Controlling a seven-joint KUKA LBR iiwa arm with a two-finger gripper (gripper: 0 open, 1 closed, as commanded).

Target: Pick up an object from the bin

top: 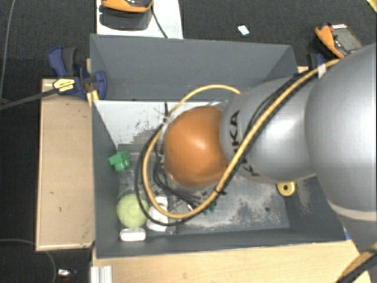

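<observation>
— Over the left-middle part of the grey bin (194, 63), what do you see?

— The arm (306, 128) comes in from the right. Its round orange cover (194, 146) hangs low above the floor of the bin. One yellow cable (253, 128) and some black ones make a loop around this cover.

— And the gripper?

— Some dark parts of the gripper (177, 193) look out under the lower edge of the cover. Whether it is spread, pressed together or pinching something, I cannot tell, because the cover is in front of it.

— Which things lie nearest to it?

— The nearest things are toward the lower-left corner of the view. A yellow-green ball (131, 211) lies just left of the cable loop. On its right side is a white round piece (158, 221), partly under the cable. Below the ball, close to the near wall, lies a white oblong piece (132, 235).

— Anything more?

— Yes. A small green block (119, 160) sits higher in the view, near the left wall and apart from the ball. A dark green bit (210, 206) shows at the lower bend of the cable. On the right, a small yellow piece (286, 188) lies on the floor just below the arm, well apart from all the others.
</observation>
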